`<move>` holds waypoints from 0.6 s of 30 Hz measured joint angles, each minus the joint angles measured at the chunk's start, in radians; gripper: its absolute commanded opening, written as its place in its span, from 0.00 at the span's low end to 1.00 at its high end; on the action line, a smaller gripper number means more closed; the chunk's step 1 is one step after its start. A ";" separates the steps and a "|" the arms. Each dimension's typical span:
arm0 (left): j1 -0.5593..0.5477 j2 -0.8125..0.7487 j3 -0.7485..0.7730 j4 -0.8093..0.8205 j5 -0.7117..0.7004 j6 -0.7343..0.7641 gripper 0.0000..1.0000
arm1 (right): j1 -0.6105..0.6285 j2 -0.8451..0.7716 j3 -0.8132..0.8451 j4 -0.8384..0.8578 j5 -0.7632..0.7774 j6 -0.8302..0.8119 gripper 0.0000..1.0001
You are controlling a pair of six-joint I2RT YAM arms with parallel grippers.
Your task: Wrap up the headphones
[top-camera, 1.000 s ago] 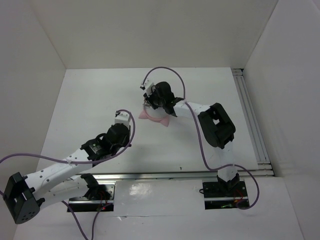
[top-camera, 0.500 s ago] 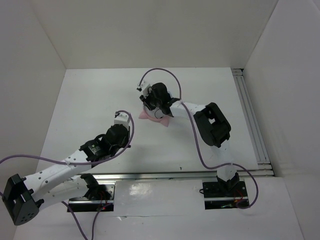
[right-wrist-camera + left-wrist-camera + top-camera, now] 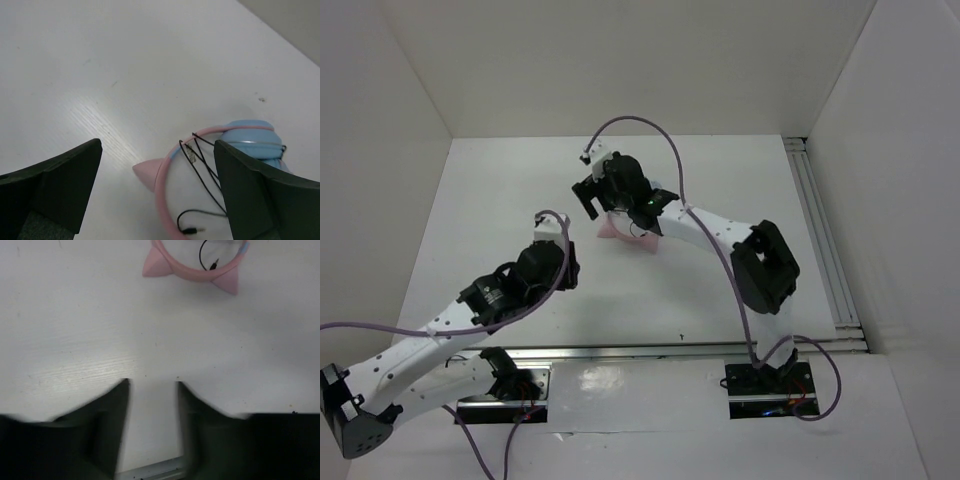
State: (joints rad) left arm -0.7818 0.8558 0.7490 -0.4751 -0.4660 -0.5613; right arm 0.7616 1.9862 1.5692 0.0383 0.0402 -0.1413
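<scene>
The headphones (image 3: 623, 230) lie flat on the white table, half hidden under my right arm in the top view. In the right wrist view their pink cat-eared headband (image 3: 165, 175) and one light blue ear cup (image 3: 250, 134) show. The thin black cord (image 3: 200, 157) crosses the band in a few strands, and its plug (image 3: 192, 230) lies loose inside the band. My right gripper (image 3: 157, 145) hovers well above and to the left of them, open and holding nothing. My left gripper (image 3: 152, 384) is open over bare table, well short of the headband (image 3: 190, 272).
White walls enclose the table on three sides. A metal rail (image 3: 825, 240) runs along the right edge and another (image 3: 670, 350) along the near edge by the arm bases. Purple robot cables (image 3: 640, 125) loop off both arms.
Both grippers have opened. The right gripper has let go of the headphones and moved up and to the left of them. The left arm has shifted slightly left.
</scene>
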 measured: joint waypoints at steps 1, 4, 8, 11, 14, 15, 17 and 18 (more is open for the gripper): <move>0.000 -0.008 0.035 -0.023 -0.001 -0.005 1.00 | 0.021 -0.045 0.000 -0.029 0.038 0.027 1.00; 0.000 -0.037 0.148 -0.098 -0.004 -0.020 1.00 | 0.097 -0.249 -0.056 -0.083 0.171 0.110 1.00; 0.000 -0.101 0.267 -0.212 -0.015 -0.018 1.00 | 0.209 -0.612 -0.238 -0.146 0.325 0.231 1.00; 0.000 -0.188 0.287 -0.282 -0.019 -0.010 1.00 | 0.283 -0.888 -0.373 -0.254 0.404 0.357 1.00; -0.001 -0.310 0.276 -0.367 -0.036 -0.006 1.00 | 0.304 -1.146 -0.506 -0.399 0.447 0.488 1.00; -0.001 -0.351 0.276 -0.387 -0.036 -0.005 1.00 | 0.304 -1.201 -0.529 -0.463 0.458 0.528 1.00; -0.001 -0.440 0.275 -0.398 -0.035 0.004 1.00 | 0.304 -1.321 -0.560 -0.543 0.467 0.575 1.00; -0.001 -0.479 0.275 -0.399 -0.035 0.005 1.00 | 0.306 -1.371 -0.570 -0.584 0.471 0.595 1.00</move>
State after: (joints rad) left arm -0.7830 0.3771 1.0245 -0.8745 -0.5007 -0.5564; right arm 1.0672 0.6155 0.9989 -0.5461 0.5110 0.4541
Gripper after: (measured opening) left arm 1.000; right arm 0.999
